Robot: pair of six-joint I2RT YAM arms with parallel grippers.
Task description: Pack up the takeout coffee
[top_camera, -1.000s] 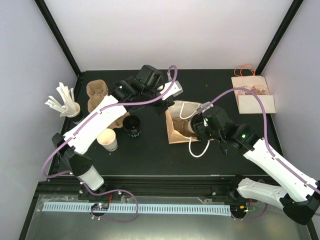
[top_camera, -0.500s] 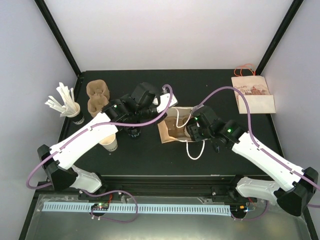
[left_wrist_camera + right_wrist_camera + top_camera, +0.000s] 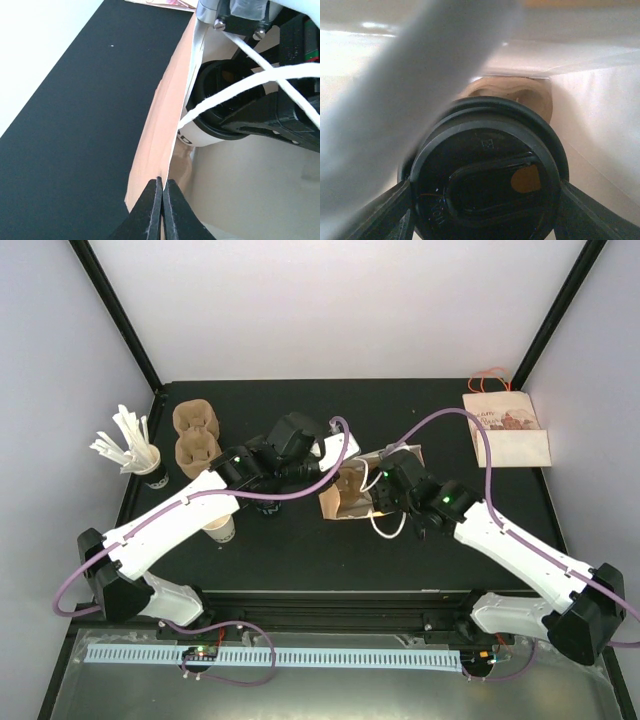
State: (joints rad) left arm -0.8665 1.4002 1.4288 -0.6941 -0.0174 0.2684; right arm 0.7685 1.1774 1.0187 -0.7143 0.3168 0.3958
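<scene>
1. At the lower left of the top view, a white paper cup (image 3: 219,528) stands on the black table (image 3: 300,560), beside the left arm's white link.
2. Just above it, a black cup (image 3: 268,506) is partly hidden under that arm.
3. At the frame's centre is the brown paper bag (image 3: 335,502), its mouth open. Its white cord handle (image 3: 386,531) loops onto the table below it.
4. The left gripper (image 3: 162,186) is pinched closed on the bag's paper edge, fingertips pressed together with the sheet between them.
5. The right gripper (image 3: 485,210) reaches into the bag. Its fingers (image 3: 385,212) clasp either side of the lidded coffee cup (image 3: 485,160), whose black lid fills its wrist view.
6. Just behind the lid, inside the bag, sits a brown pulp carrier (image 3: 535,97). Whether the cup touches it I cannot tell.
7. At the far left, white straws (image 3: 125,440) fan out of a dark cup.
8. Right of them, near the back edge, lie spare pulp carriers (image 3: 195,435).
9. In the upper right, a second paper bag (image 3: 508,430) lies flat, well apart from the rest.
</scene>
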